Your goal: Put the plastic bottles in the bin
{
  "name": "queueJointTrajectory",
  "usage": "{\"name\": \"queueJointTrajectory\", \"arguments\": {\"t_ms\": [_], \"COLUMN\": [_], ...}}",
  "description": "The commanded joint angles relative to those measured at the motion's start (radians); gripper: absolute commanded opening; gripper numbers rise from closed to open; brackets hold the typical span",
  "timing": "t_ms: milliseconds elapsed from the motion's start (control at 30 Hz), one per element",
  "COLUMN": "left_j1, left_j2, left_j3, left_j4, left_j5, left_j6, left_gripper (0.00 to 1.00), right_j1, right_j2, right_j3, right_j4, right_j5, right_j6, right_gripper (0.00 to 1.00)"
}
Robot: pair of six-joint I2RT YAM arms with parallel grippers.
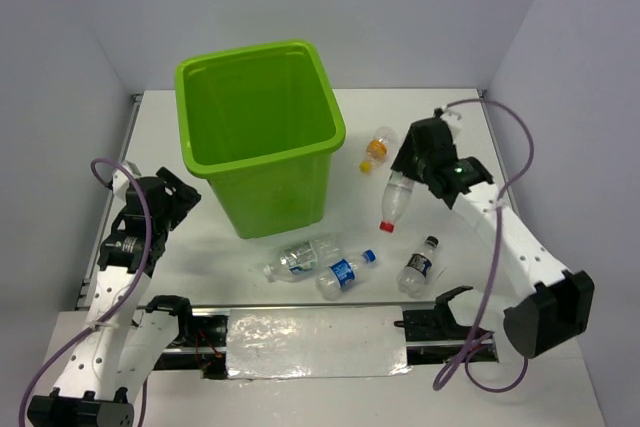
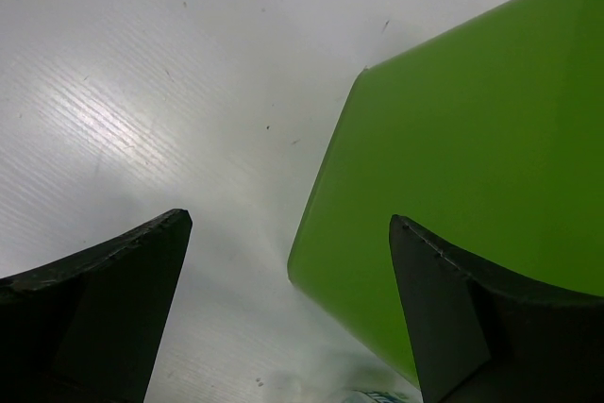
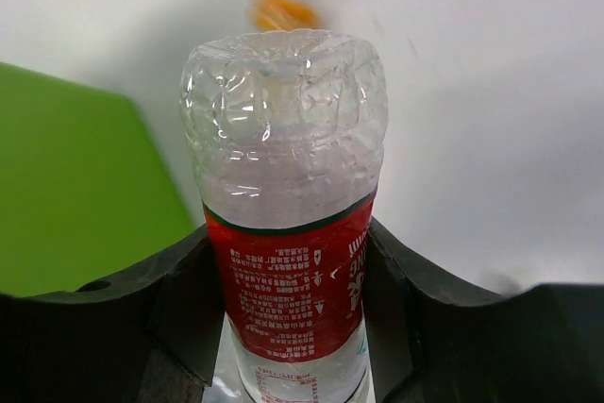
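While the right gripper clamps the red-labelled bottle across its label, you see that bottle tilted right of the counter's centre, red cap toward the near edge and ribbed base toward the far edge. In the right wrist view both fingers press against the label of the bottle, one on each side. An orange-capped bottle lies just beyond it, toward the far edge. Three more bottles lie on their sides close to the near edge: a white-capped bottle at the centre, a blue-capped bottle just beside it, and a black-capped bottle a little apart toward the right edge. The bin stands upright left of centre, between these bottles and the far edge, with nothing visible inside it. Near the left edge, the left gripper sits just beside the bin's left wall with its jaws spread apart and nothing between them. Its wrist view shows the gripper facing bare counter and the bin's lower corner.
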Motion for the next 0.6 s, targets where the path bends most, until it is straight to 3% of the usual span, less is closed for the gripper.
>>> {"name": "queueJointTrajectory", "arguments": {"t_ms": [0,233,433,567], "left_j1": [0.006,0.006,0.006,0.006], "left_j2": [0.003,0.015,0.02,0.017], "left_j3": [0.016,-0.01,-0.004,-0.004], "left_j4": [0.03,0.043,0.038,0.04], "left_j5": [0.013,0.039,0.042,0.045], "left_j6": [-0.006,0.011,0.02,0.017], "left_gripper": [0.99,0.99,0.99,0.99], "right_j1": [-0.024,-0.024,-0.007,0.027], "right_j2": [-0.073,0.083,0.244,0.387], "right_j3": [0.179,0.676,0.975,1.14], "right_j4": [0.063,-0.015,-0.07,-0.08], "right_j5": [-0.08,-0.472,-0.78,-0.907], "right_j6": [-0.112,-0.27,-0.321,-0.31], "right_gripper": [0.48,0.48,0.48,0.48]}}
